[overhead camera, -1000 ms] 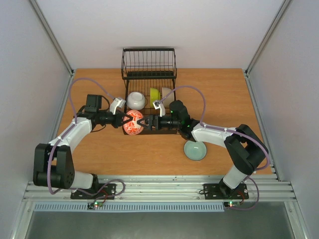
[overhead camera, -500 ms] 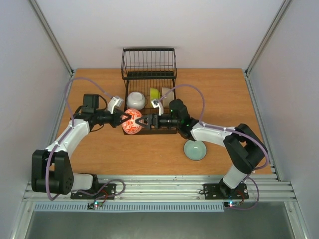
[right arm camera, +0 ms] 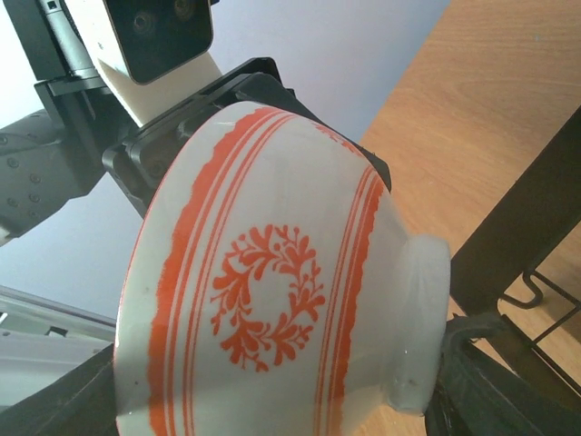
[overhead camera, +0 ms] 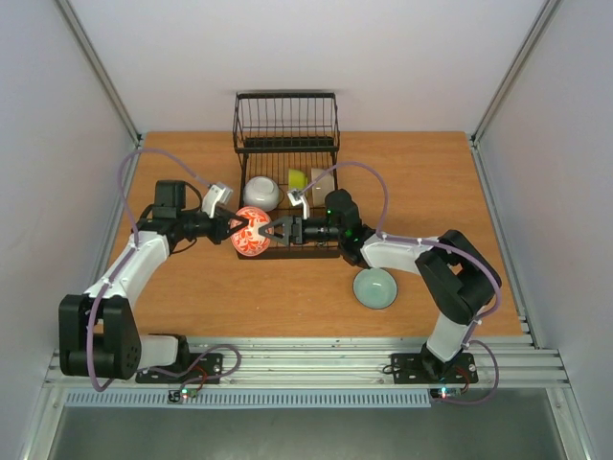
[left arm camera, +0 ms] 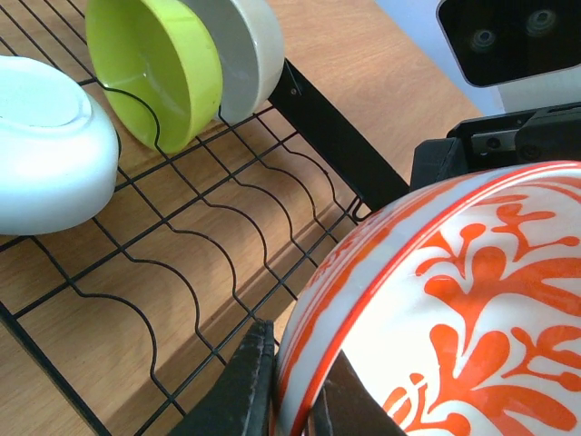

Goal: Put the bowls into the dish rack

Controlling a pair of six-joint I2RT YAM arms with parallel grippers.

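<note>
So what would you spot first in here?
The white bowl with red pattern, held over the near edge of the dish rack: the left tool pinches its rim and the right tool reaches around it. Then the yellow-green bowl standing in the rack, and the pale teal bowl alone on the table.

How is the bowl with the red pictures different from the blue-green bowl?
The red bowl is white with red patterns; the teal bowl is plain. The red bowl is tipped on its side, held up by the left gripper; the teal bowl sits upright on the table, untouched. Both are small round bowls, not yet in the rack.
</note>
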